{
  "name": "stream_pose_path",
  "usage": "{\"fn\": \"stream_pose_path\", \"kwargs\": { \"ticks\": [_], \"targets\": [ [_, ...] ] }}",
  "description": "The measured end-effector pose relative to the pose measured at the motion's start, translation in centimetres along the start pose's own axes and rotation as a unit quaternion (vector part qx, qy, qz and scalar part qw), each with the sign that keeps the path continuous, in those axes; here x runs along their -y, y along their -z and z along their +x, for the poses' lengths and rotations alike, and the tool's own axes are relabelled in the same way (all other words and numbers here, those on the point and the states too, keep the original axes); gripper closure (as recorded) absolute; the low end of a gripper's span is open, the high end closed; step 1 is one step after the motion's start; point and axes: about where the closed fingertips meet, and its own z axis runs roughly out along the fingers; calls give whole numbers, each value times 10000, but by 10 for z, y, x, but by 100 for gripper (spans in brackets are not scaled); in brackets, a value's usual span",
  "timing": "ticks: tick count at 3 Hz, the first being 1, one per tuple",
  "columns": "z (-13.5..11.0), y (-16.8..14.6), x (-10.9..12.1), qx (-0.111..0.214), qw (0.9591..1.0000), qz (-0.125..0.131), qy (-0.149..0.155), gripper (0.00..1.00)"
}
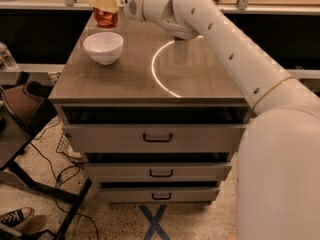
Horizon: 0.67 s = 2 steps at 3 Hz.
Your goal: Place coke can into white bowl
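The pincer grips the can. The bowl sits below it, maybe slightly nearer, so a drop could miss.

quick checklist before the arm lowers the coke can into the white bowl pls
1. Grip: the gripper, above the far edge of the drawer cabinet behind the bowl, is shut on the coke can: ok.
2. Can upright: ok.
3. White bowl upright and empty: ok.
4. Can centred over the bowl: cannot tell; it shows just beyond the bowl's far rim, and depth is unclear.
5. Nothing between can and bowl: ok.
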Motion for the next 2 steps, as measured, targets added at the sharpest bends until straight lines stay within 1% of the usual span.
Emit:
{"fn": "stream_pose_path", "kwargs": {
  "ticks": [1, 2],
  "targets": [
    [20, -23, 1, 217, 9993, -93, 291, 100],
    [20, -23, 1, 217, 9993, -94, 291, 100]
  ]
}}
